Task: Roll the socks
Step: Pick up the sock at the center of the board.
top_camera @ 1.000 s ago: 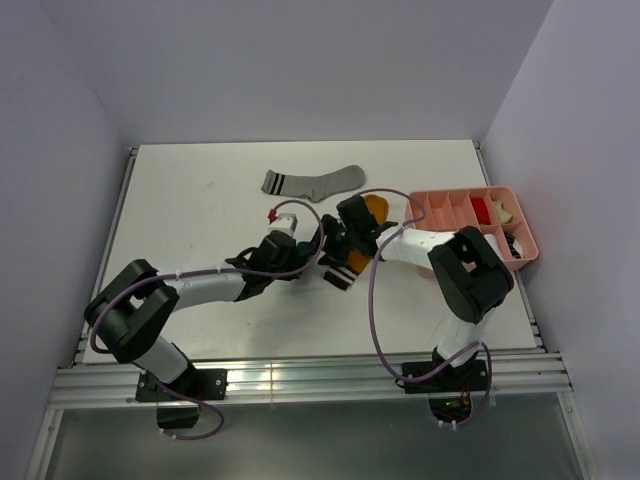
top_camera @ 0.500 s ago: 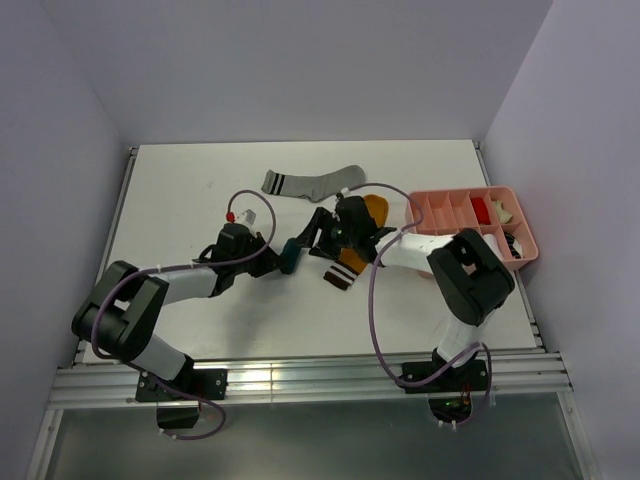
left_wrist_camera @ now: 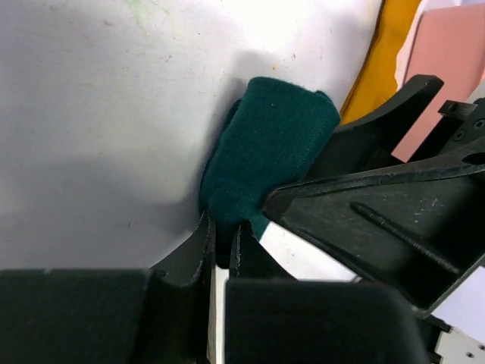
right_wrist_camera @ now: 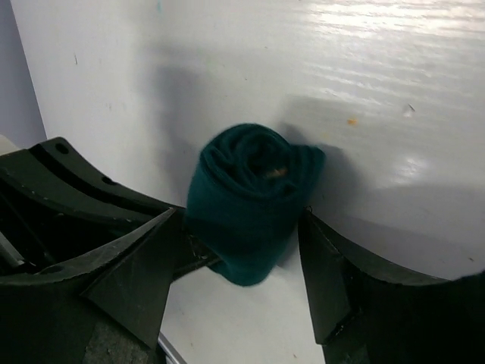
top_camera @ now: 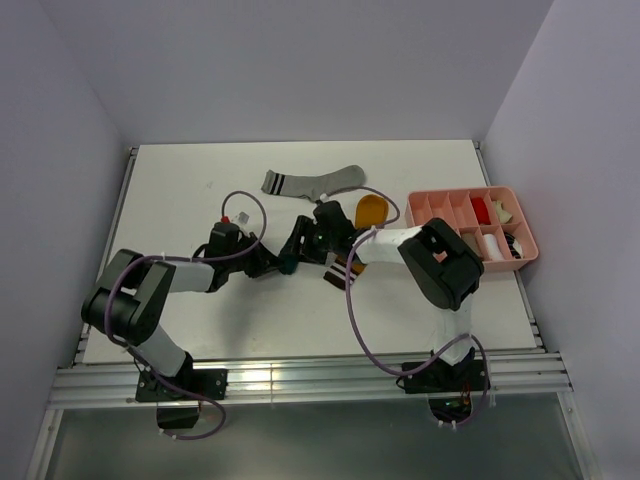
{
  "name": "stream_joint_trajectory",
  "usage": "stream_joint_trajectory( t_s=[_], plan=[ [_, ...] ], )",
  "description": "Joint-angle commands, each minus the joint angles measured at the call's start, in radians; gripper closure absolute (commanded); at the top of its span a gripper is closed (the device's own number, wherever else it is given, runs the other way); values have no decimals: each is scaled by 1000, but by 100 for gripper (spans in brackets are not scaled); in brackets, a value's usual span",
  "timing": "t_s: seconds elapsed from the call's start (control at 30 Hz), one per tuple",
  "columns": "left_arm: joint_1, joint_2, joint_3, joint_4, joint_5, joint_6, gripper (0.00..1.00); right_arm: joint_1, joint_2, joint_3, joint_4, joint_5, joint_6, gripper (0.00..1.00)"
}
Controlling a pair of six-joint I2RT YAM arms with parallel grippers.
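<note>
Nothing can be read in any of the views: no text, label, brand, number or sign.
</note>
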Motion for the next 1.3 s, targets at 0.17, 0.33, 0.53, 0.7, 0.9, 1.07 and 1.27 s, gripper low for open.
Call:
stream_joint_trajectory(
  t_s=[0.17, 0.33, 0.53, 0.7, 0.9, 1.07, 1.27],
  plan=[
    [28, 112, -14, -82, 69, -2, 99, 38, 77, 97, -72, 95, -53, 34],
    [33, 172, 9, -92, 101, 2, 99, 59, 123, 167, -174, 146, -91, 39],
    [33, 229, 35, -96, 128, 1, 93, 93, 175, 244, -288, 169, -161, 55],
    [33, 244, 48, -97, 136, -1, 74, 102, 163, 269, -356, 221, -206, 94],
    [33, 160, 71, -160, 75, 36, 53, 97, 63, 325, -451, 296, -307, 100],
    [33, -25, 140, -299, -75, 139, 41, 76, -27, 385, -550, 302, -398, 100],
    [33, -232, 288, -532, -259, 271, 30, 4, -150, 444, -687, 290, -516, 100]
  ],
)
